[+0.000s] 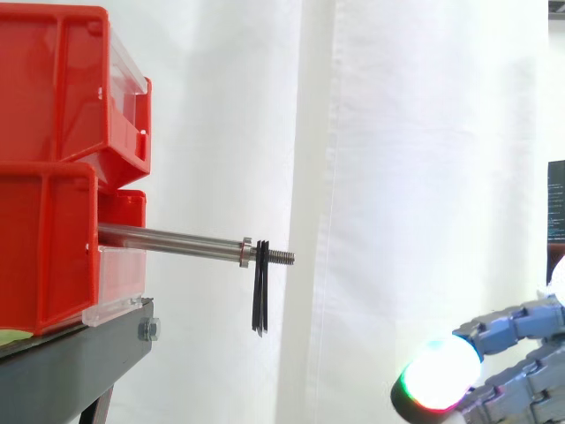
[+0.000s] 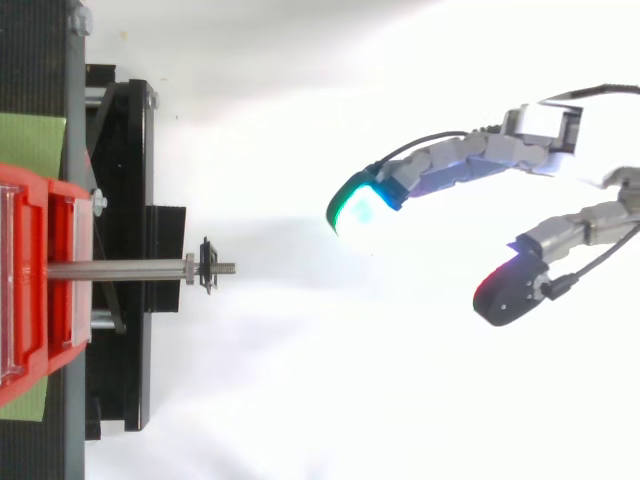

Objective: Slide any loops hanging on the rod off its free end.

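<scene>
Black loops, thin and bunched, count not to be told, are hanging on the threaded tip of the steel rod. They are sitting just outboard of a nut, which is probably stopping them from creeping back along the shaft. The rod is sticking out level from between the stacked red bins, which are anchoring its fixed end on the black stand. Its free end is pointing toward the hand, so the way off is lying open on the hand's own side. The hand is spread wide and holding nothing, its fingers gently bent. A green-cyan glowing pad is sitting nearest the rod and a red-lit pad farther back and off to one side. The loops are hanging well apart from the hand, ahead of the nearest pad and, in the side view, higher than it. Judged from this, no loop is off yet. The hand is likely needing to rise to rod height, close in and get a pad behind the loops, between them and the nut. From there it would be drawing them toward itself over the short remaining thread. The thread ridges are looking like the main place where a loop might be catching.
</scene>
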{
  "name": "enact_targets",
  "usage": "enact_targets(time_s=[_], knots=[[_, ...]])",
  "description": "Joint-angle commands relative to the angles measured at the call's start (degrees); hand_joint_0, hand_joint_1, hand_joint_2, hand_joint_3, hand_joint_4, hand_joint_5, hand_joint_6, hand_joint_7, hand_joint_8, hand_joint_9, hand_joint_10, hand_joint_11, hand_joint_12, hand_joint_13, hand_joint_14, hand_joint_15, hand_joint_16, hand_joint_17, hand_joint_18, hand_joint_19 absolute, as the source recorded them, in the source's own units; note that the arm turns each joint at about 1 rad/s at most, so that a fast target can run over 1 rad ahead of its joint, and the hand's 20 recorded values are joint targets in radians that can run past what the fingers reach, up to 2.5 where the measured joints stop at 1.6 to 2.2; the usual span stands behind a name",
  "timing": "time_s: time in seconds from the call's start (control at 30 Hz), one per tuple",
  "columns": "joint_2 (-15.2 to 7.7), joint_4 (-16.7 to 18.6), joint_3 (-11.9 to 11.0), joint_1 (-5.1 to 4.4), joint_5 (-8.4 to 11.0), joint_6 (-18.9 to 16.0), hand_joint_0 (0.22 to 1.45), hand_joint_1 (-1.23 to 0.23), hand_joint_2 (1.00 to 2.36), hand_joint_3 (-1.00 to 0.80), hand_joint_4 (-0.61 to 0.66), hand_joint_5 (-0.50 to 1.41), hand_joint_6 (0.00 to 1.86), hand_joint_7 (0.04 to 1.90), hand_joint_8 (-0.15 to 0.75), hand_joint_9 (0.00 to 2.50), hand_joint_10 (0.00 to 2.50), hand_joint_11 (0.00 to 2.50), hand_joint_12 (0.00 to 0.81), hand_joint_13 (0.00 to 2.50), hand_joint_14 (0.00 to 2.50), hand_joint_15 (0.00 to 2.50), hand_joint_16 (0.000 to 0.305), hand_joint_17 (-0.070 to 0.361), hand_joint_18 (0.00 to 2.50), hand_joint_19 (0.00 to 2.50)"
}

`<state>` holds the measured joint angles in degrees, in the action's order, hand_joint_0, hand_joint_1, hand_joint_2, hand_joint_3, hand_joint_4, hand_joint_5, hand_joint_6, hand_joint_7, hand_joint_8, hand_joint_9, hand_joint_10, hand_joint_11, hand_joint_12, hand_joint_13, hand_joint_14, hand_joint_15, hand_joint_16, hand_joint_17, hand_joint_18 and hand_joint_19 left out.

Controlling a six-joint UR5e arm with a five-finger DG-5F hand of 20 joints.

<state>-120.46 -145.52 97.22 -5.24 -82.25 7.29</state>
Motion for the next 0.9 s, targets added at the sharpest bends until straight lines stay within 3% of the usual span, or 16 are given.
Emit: enact_targets(time_s=[0.0, 0.1, 0.2, 0.27, 0.4, 0.53, 0.57, 0.6, 0.63, 0.7, 0.73, 0.8, 0.83, 0.87], knots=[[-2.5, 5.9, -0.5, -0.21, 0.25, -0.1, 0.49, -0.63, 1.00, -0.50, 0.18, -0.23, 0.50, 0.58, 0.246, 0.39, 0.00, 0.00, 0.303, 0.35, 0.00, 0.00, 0.040, 0.089, 0.27, 0.00], [-4.6, 7.2, -1.1, -0.21, -0.01, -0.3, 0.50, -0.63, 1.00, -0.50, 0.18, -0.23, 0.50, 0.58, 0.247, 0.41, 0.00, 0.00, 0.300, 0.37, 0.00, 0.00, 0.038, 0.086, 0.28, 0.00], [-7.7, 7.4, -3.7, -0.12, -0.27, -0.3, 0.50, -0.63, 1.00, -0.50, 0.19, -0.23, 0.50, 0.59, 0.250, 0.43, 0.00, 0.00, 0.298, 0.38, 0.00, 0.00, 0.038, 0.085, 0.29, 0.00], [-8.7, 7.0, -5.6, 0.05, -0.80, -0.4, 0.51, -0.63, 1.00, -0.50, 0.19, -0.23, 0.50, 0.59, 0.252, 0.45, 0.00, 0.00, 0.297, 0.39, 0.00, 0.00, 0.037, 0.083, 0.30, 0.00], [-9.0, 7.3, -6.9, 0.05, -1.24, -0.1, 0.51, -0.63, 1.00, -0.50, 0.19, -0.22, 0.50, 0.59, 0.252, 0.47, 0.00, 0.00, 0.295, 0.41, 0.00, 0.00, 0.036, 0.081, 0.32, 0.00], [-11.3, 7.9, -9.2, 0.32, -1.59, 2.8, 0.52, -0.62, 1.00, -0.50, 0.19, -0.22, 0.50, 0.59, 0.252, 0.48, 0.00, 0.00, 0.293, 0.42, 0.00, 0.00, 0.035, 0.079, 0.32, 0.00], [-13.6, 8.1, -11.4, 0.58, -2.47, 3.2, 0.52, -0.62, 1.00, -0.50, 0.19, -0.22, 0.50, 0.59, 0.251, 0.48, 0.00, 0.00, 0.293, 0.42, 0.00, 0.00, 0.035, 0.079, 0.33, 0.00], [-14.4, 7.9, -12.4, 0.67, -2.82, 3.1, 0.52, -0.62, 1.00, -0.50, 0.19, -0.22, 0.50, 0.60, 0.252, 0.48, 0.00, 0.00, 0.294, 0.42, 0.00, 0.00, 0.035, 0.079, 0.33, 0.01], [-16.2, 7.5, -15.1, 0.93, -3.97, 2.6, 0.52, -0.62, 1.00, -0.50, 0.19, -0.22, 0.50, 0.60, 0.252, 0.48, 0.00, 0.00, 0.294, 0.43, 0.00, 0.00, 0.035, 0.079, 0.33, 0.01], [-17.4, 7.0, -17.3, 1.02, -5.02, 2.1, 0.52, -0.62, 1.00, -0.50, 0.19, -0.22, 0.50, 0.60, 0.251, 0.48, 0.00, 0.00, 0.293, 0.43, 0.00, 0.00, 0.035, 0.079, 0.33, 0.02], [-18.4, 5.9, -19.9, 1.02, -6.16, 1.2, 0.52, -0.62, 1.00, -0.50, 0.19, -0.22, 0.50, 0.60, 0.252, 0.48, 0.00, 0.00, 0.293, 0.43, 0.00, 0.00, 0.035, 0.079, 0.33, 0.02], [-19.6, 4.7, -22.4, 1.02, -6.87, 0.2, 0.52, -0.62, 1.00, -0.50, 0.19, -0.23, 0.50, 0.60, 0.250, 0.48, 0.00, 0.00, 0.294, 0.44, 0.00, 0.00, 0.035, 0.079, 0.34, 0.02], [-21.0, 2.7, -25.3, 1.02, -7.75, -1.0, 0.52, -0.62, 1.00, -0.50, 0.18, -0.23, 0.50, 0.60, 0.250, 0.48, 0.00, 0.00, 0.293, 0.44, 0.00, 0.00, 0.035, 0.078, 0.34, 0.02], [-21.5, 2.2, -26.0, 1.02, -8.10, -1.2, 0.53, -0.62, 1.00, -0.50, 0.18, -0.23, 0.50, 0.60, 0.248, 0.48, 0.00, 0.00, 0.292, 0.44, 0.00, 0.00, 0.035, 0.078, 0.34, 0.03]])
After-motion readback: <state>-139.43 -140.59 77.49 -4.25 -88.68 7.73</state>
